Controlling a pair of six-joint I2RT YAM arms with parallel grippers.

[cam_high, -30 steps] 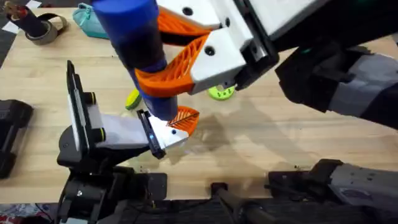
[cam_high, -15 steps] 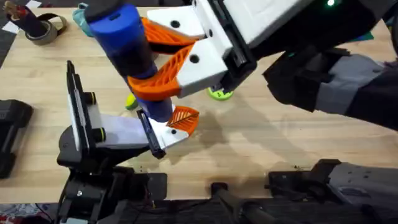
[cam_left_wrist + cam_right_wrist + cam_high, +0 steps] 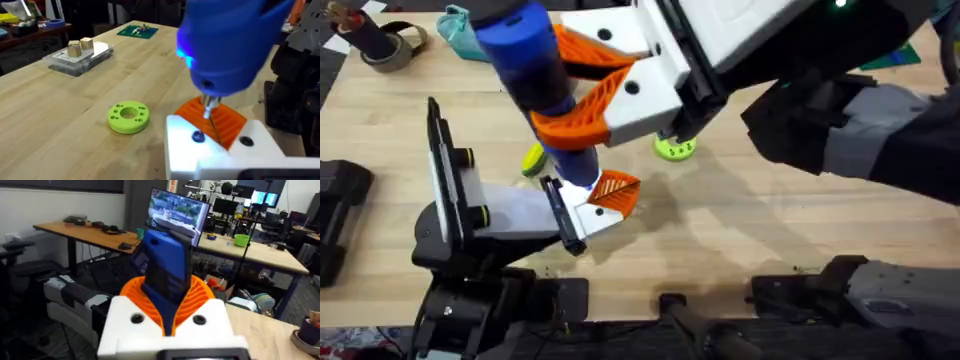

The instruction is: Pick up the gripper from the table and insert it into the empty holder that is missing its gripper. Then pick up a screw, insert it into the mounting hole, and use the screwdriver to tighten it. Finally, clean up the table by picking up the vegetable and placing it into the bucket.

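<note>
One hand, the right hand [image 3: 582, 98], is clenched on the screwdriver [image 3: 532, 70], which has been lowered slightly since a second ago; its tip is seen just above the screw in the holder [image 3: 212, 145], beside the seated gripper [image 3: 616, 190]. Tightening is judged imminent. The left hand is closed.

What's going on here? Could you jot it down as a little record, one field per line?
Tool: blue screwdriver, upright, tip down
Held by: right gripper, orange fingers clamped around the handle
Tip: at the white holder, beside a blue screw
Orange gripper: seated in the holder
Left gripper: part of the arm carrying the holder; closed
Nearby: green ring on the table
</note>
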